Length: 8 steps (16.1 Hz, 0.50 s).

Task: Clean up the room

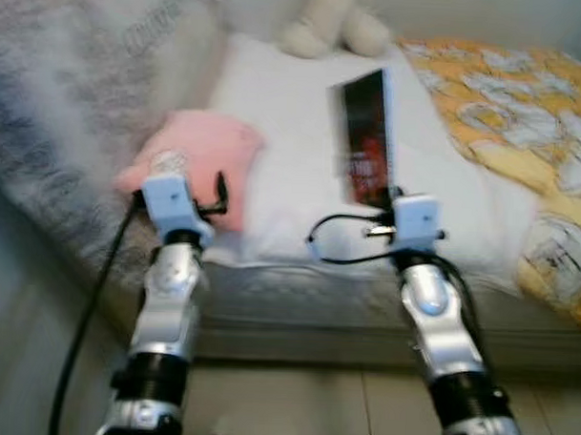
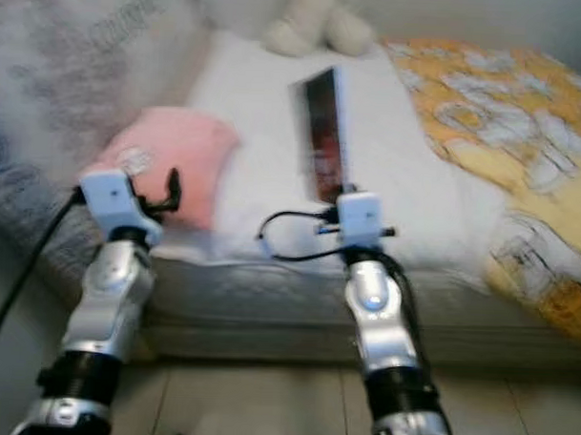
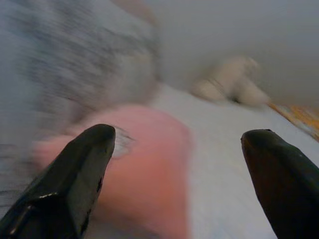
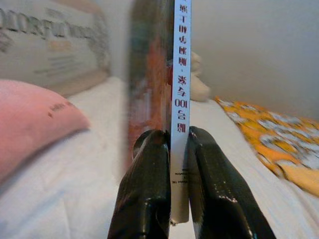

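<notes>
Two grippers worked over the bed (image 1: 304,113). Right gripper (image 4: 178,137) pinched a thin book (image 1: 367,134) by its spine edge, upright above the white sheet; stiff, light, likely slippery-covered. Left gripper (image 3: 179,139), fingers spread, hovered near the soft pink pillow (image 1: 202,157).

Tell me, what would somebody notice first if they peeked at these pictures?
Probably the dark book, pinched by its white spine in the right end effector and held up over the white bed. Next, the pink pillow at the bed's near edge, with the left end effector open right in front of it. A cream plush toy sits at the far end of the bed, and an orange patterned quilt lies on the robot's right.
</notes>
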Tool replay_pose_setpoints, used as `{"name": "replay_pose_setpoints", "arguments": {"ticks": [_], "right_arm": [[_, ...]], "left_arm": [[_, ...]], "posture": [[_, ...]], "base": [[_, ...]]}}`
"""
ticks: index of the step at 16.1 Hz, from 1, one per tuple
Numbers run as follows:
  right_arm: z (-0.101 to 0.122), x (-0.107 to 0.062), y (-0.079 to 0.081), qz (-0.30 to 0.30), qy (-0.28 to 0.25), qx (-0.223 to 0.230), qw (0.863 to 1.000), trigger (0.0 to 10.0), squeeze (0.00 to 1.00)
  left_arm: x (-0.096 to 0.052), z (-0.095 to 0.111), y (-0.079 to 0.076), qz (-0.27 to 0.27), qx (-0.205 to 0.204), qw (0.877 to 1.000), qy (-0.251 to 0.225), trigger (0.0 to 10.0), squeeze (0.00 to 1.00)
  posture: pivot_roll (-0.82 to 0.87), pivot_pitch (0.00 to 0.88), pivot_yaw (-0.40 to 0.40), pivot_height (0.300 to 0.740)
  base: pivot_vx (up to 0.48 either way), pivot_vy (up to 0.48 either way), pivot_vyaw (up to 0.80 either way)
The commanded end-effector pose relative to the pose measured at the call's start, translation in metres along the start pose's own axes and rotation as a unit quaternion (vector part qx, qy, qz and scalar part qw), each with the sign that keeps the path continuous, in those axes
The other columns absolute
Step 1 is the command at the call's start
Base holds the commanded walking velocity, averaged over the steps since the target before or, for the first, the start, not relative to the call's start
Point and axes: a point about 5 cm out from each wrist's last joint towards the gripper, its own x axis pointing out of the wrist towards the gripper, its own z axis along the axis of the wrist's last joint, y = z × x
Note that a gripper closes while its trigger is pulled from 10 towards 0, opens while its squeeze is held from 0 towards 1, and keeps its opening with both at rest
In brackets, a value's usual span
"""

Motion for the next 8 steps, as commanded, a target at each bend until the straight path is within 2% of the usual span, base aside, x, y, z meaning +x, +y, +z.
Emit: {"name": "replay_pose_setpoints", "arguments": {"ticks": [1,4,7,8], "right_arm": [[0.0087,0.0037,0.0018,0.003,-0.022,0.007,1.000,0.0,0.00],[0.0099,0.0070,0.0030,0.011,-0.023,0.008,1.000,0.0,0.00],[0.0102,0.0082,0.0050,0.015,-0.028,0.007,0.999,0.0,0.00],[0.0099,0.0080,0.0056,0.015,-0.026,0.002,1.000,0.0,0.00]], "left_arm": [[-0.0003,-0.0015,0.0043,0.012,0.002,1.000,0.008,10.0,0.00],[0.0002,0.0053,0.0043,0.004,0.016,1.000,-0.011,10.0,0.00],[-0.0007,0.0079,-0.0016,-0.033,0.052,0.998,-0.016,10.0,0.00],[-0.0004,0.0080,-0.0023,-0.039,0.052,0.998,-0.015,10.0,0.00]], "posture": [[-0.09,0.000,0.025,0.740],[-0.07,0.000,0.016,0.740],[-0.07,0.000,0.011,0.740],[-0.06,0.000,0.011,0.740]], "base": [[0.446,0.000,0.00],[0.451,0.000,0.00],[0.454,0.000,0.00],[0.454,0.000,0.00]]}}
